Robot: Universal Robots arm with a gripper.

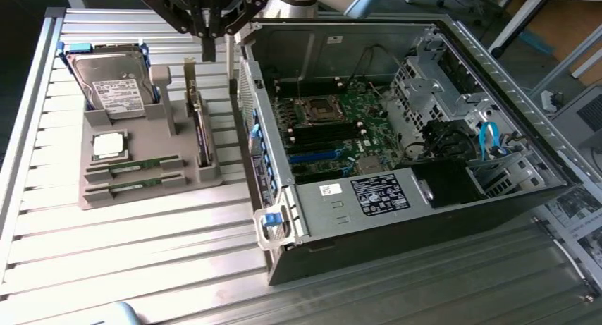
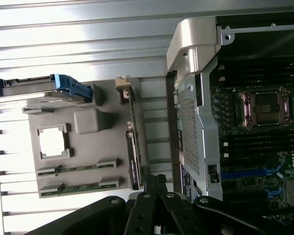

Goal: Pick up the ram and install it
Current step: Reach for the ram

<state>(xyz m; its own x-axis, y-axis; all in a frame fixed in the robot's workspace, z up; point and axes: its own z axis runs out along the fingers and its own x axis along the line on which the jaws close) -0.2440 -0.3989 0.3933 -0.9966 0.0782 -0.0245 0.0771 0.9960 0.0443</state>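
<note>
Two green ram sticks stand on edge in the slots of a grey holder [image 1: 188,175]: one ram stick [image 1: 132,165] [image 2: 79,169] and, beside it, a second [image 1: 132,187] [image 2: 78,188] at the holder's outer end. My gripper [image 1: 210,55] [image 2: 155,184] hangs shut with nothing in it. It is above the gap between the holder and the open computer case [image 1: 395,219], over the end of a card [image 1: 200,127] [image 2: 132,147] that stands on edge. The ram sticks are well apart from the gripper, at the holder's other end.
The holder also carries a hard drive [image 1: 111,85] in a blue carrier [image 2: 71,85] and a square silver CPU [image 1: 109,146] [image 2: 54,143]. In the case lies the motherboard with its CPU socket [image 1: 317,111] [image 2: 265,107] and memory slots [image 1: 315,157]. All rest on a slatted metal table [image 1: 123,247].
</note>
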